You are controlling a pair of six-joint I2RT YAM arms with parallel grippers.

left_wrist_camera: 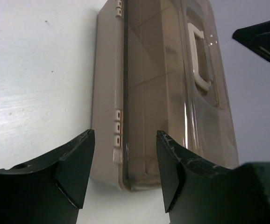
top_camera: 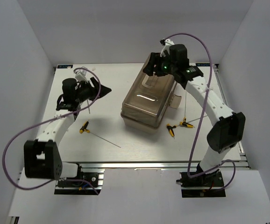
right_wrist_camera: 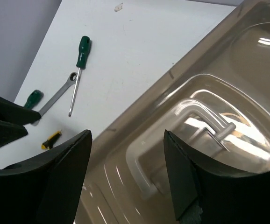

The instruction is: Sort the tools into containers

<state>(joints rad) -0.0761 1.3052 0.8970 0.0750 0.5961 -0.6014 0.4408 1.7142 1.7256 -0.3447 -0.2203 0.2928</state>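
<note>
The closed beige toolbox (top_camera: 146, 102) with its brownish see-through lid stands mid-table. My left gripper (top_camera: 106, 90) is open and empty, aimed at the toolbox's left side (left_wrist_camera: 107, 93) and short of it. Above the far end of the lid, my right gripper (top_camera: 152, 69) is open around nothing, over the white handle (right_wrist_camera: 172, 135). In the right wrist view, a green screwdriver (right_wrist_camera: 82, 51), a silver wrench (right_wrist_camera: 58, 95) and a second green handle (right_wrist_camera: 32, 99) lie on the table left of the box. A yellow-and-black hex key (top_camera: 84, 127) lies front left, and two more (top_camera: 179, 126) front right.
White walls close in the table on the left, right and back. The right arm's purple cable arcs over the back right. A small beige latch tab (top_camera: 175, 101) sticks out of the toolbox's right side.
</note>
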